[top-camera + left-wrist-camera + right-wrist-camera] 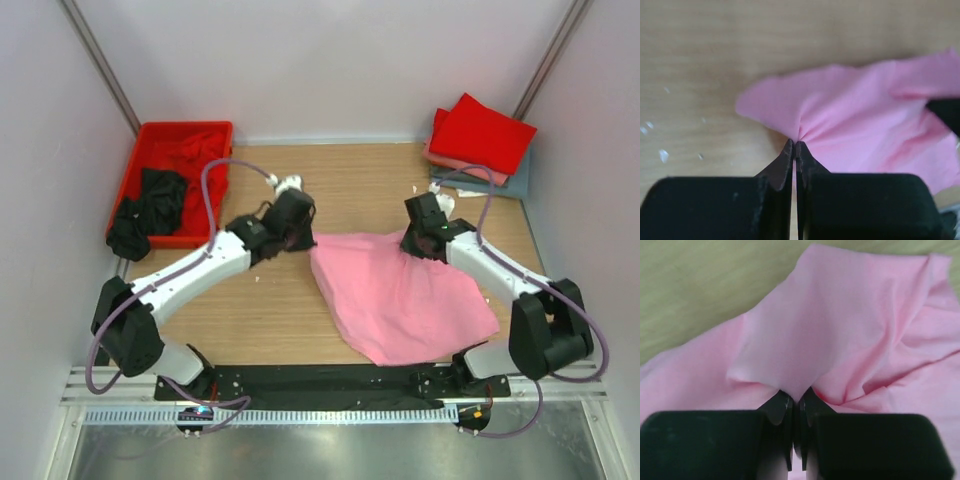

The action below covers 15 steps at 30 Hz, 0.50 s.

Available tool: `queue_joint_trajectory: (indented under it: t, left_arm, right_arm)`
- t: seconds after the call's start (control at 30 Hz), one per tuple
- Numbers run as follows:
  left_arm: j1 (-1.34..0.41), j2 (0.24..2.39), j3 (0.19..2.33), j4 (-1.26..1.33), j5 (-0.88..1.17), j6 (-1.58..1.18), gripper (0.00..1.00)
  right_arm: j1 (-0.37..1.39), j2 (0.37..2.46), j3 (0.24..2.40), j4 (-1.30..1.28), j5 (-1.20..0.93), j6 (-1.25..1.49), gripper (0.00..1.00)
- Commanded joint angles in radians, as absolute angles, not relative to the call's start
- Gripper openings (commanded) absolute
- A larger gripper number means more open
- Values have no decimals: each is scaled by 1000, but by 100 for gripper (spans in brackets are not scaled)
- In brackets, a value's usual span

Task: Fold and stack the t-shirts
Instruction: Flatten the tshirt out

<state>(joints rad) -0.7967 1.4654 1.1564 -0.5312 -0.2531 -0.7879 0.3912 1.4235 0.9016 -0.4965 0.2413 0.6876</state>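
- Nearest the arm bases, a soft light pink cotton t-shirt [400,295] lies crumpled on the pale wooden table [270,320]. It sits right of centre, with its near edge close to the black strip along the table's front.
- The left gripper [795,145] is at the shirt's far left corner. Its black jaws are pressed together on a pinch of pink cloth, and creases fan out from the fingertips.
- The right gripper [796,397] is at the shirt's far right edge, also clamped tight on a fold of the same pink fabric, which rises in a small peak ahead of the jaws.
- The shirt spans the gap between the two grippers, held at both far corners.
- At the far left stands a rigid red plastic tray [185,126]. A black t-shirt [150,205] is heaped in it and spills over its near rim, with a bright red t-shirt [195,150] bunched behind.
- In the far right corner is a stack of folded shirts: a bright red folded shirt [485,130] on top, a salmon one [450,160] beneath it, and a grey-blue one [515,182] at the bottom.
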Motion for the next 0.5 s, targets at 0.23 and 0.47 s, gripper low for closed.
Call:
queue_joint_trajectory:
  t: [0.23,0.47]
  left_arm:
    - [-627,1646,1450,-819,-369,-614,88]
    - [-869,1491,1275,-821,-468,-724,94]
  right_arm:
    - [367,1324,896,-509,233,703,99]
    - [365,1194,847,-552,316,683,100]
